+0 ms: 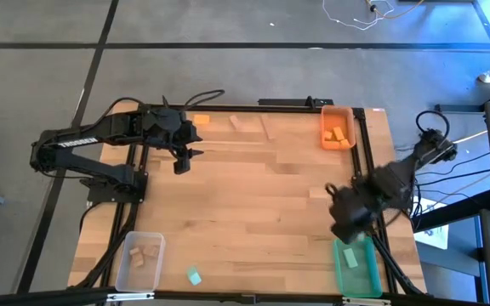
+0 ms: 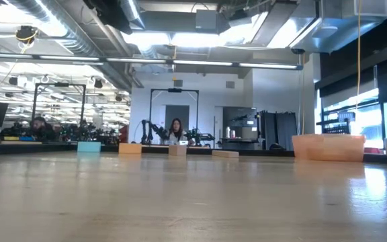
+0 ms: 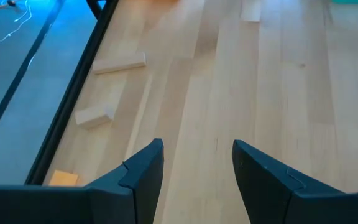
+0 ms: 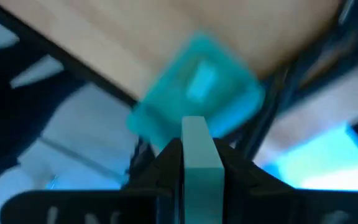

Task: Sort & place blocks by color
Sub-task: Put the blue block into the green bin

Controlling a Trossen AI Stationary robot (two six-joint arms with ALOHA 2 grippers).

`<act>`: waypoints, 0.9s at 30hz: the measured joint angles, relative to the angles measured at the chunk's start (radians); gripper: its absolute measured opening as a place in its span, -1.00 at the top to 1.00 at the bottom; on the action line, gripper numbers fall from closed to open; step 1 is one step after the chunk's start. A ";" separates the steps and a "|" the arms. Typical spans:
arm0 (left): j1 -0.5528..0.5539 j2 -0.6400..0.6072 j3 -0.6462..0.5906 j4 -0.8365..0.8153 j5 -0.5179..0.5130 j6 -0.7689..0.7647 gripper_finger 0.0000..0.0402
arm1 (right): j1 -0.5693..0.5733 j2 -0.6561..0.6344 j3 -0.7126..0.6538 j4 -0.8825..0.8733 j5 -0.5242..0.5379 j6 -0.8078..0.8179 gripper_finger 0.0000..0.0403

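Observation:
My right gripper (image 1: pixel 344 228) hangs over the table's near right corner, shut on a teal block (image 4: pixel 201 155), just above the green bin (image 4: pixel 197 93), where another teal block (image 4: pixel 202 82) lies. My left gripper (image 3: pixel 197 165) is open and holds nothing, above the far left of the table (image 1: pixel 253 195). On the table by the far edge lie an orange block (image 1: pixel 201 120) and two pale wood blocks (image 1: pixel 241 123) (image 1: pixel 266 127). A loose teal block (image 1: pixel 195 276) lies flat near the front edge. My right gripper pinches the teal block between its two fingers, which lie on its two broad faces (image 4: pixel 199 171). The block's free end (image 4: pixel 195 124) sticks out past the fingertips. The fingers point steeply down, and the block is lifted clear above the green bin.
An orange bin (image 1: pixel 337 127) holding orange blocks stands at the far right corner. A clear bin (image 1: pixel 139 259) with wood blocks stands at the near left corner. A small wood block (image 1: pixel 317 191) lies near the table's far edge. Black frame rails (image 1: pixel 373 161) run along the table's sides.

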 joint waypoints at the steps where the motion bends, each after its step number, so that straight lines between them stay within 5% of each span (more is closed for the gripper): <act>1: 0.000 0.000 0.000 0.000 0.000 0.000 0.10 | 0.032 -0.012 -0.043 0.046 -0.043 0.057 0.71; 9: 0.000 0.000 0.000 0.007 0.000 -0.004 0.10 | 0.203 -0.035 -0.368 0.560 -0.108 0.340 0.71; 16: 0.000 0.000 0.000 0.025 0.000 -0.049 0.10 | 0.256 -0.019 -0.616 0.877 -0.106 0.431 0.71; 23: 0.000 0.000 0.000 0.025 0.000 -0.083 0.10 | 0.256 -0.019 -0.759 1.029 -0.109 0.431 0.71; 27: 0.000 0.000 0.000 0.025 0.000 -0.085 0.10 | 0.256 -0.019 -0.793 1.065 -0.113 0.432 0.54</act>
